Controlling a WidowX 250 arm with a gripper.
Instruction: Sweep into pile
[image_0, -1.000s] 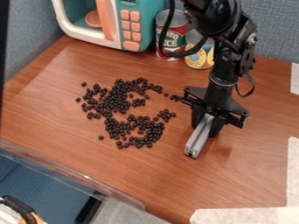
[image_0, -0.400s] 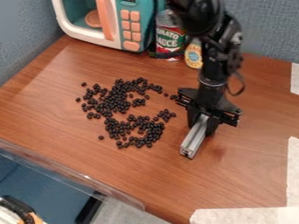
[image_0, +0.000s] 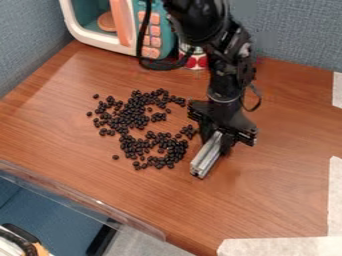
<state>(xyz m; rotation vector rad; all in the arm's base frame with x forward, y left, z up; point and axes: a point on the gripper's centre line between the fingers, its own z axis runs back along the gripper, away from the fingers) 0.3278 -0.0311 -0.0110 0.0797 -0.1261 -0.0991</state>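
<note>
The jaws of the gripper (image_0: 217, 141) are clamped on the bar (image_0: 206, 157), positioned beside the beans (image_0: 176, 149). The beans lie on the surface (image_0: 267, 195) in two loose, adjoining clusters, with single beans around the edges.

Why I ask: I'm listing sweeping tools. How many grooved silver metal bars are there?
1: grooved silver metal bar, held in the black two-finger gripper, beside the scattered small black beans.
</note>
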